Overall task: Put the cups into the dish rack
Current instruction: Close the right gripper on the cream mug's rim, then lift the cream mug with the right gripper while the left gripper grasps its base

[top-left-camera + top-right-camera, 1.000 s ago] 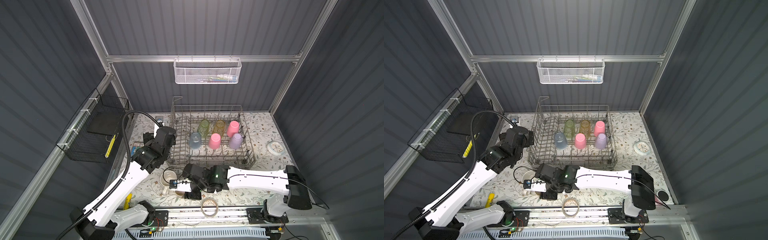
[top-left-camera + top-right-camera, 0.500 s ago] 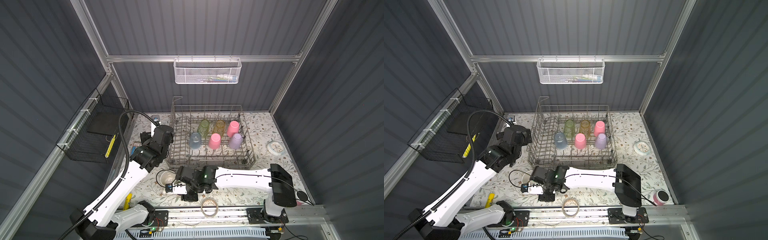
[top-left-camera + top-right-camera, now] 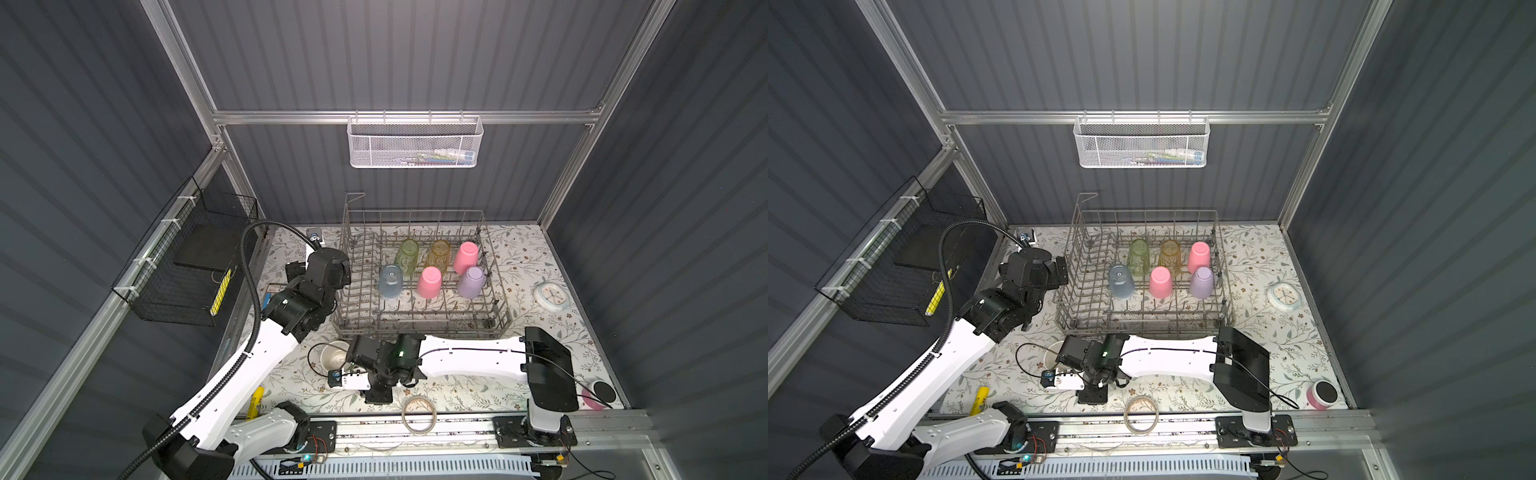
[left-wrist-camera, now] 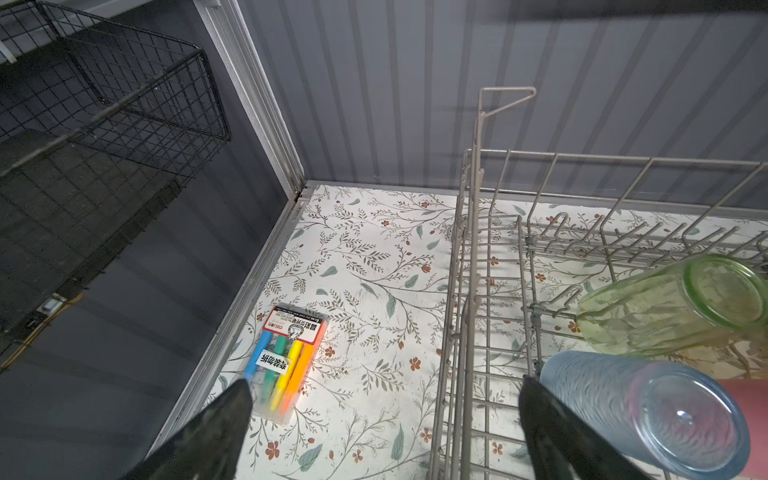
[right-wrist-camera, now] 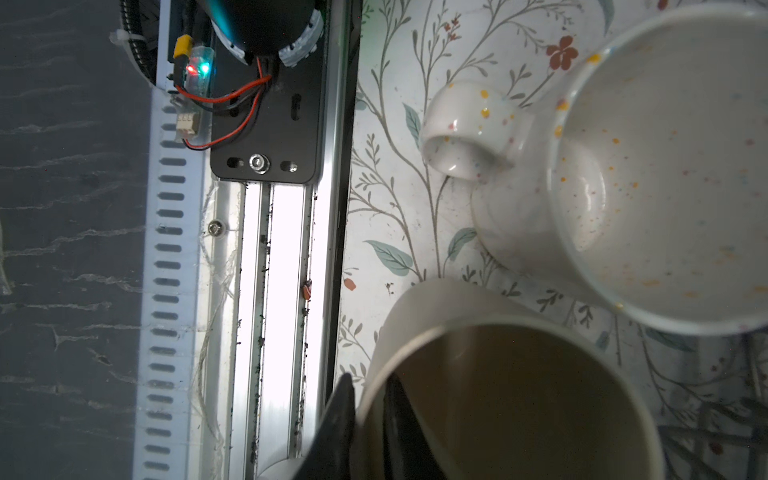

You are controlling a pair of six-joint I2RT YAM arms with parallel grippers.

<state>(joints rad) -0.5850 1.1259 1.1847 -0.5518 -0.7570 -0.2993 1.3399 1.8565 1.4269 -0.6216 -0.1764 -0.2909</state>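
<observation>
**Current work item.** The beige cup (image 5: 498,399) stands mouth up on the bench (image 3: 540,249), near the front rail and just beside the white mug (image 5: 665,166). The mug is also mouth up, with its handle turned away from the beige cup. In both top views the beige cup is hidden under the right wrist, so only the right wrist view shows it.

**Right pincer.** The right pincer (image 5: 369,386) straddles the cup's rim, with one finger inside the mouth and one outside. The jaws are drawn in almost together and pinch the thin wall between them. The cup's long axis runs vertically, so the grip is on the rim from above.

**Left pincer.** The left pincer (image 4: 384,382) is spread wide and holds nothing. It hangs over the left edge of the dish rack (image 3: 415,322), above a marker pack (image 4: 286,365) and well apart from both loose cups.

**Governing relation.** The rack lies directly behind the right arm, away from the front rail. Six cups already sit in it mouth down, in the rear and middle rows. The front tine rows and the left part of the rack look free.

**Assessment.** The right arm is the nearer one and has the cup. The coming move probably calls for a lift clear of the mug, a carry back over the rack's front wall and a turn to bring the mouth down.
</observation>
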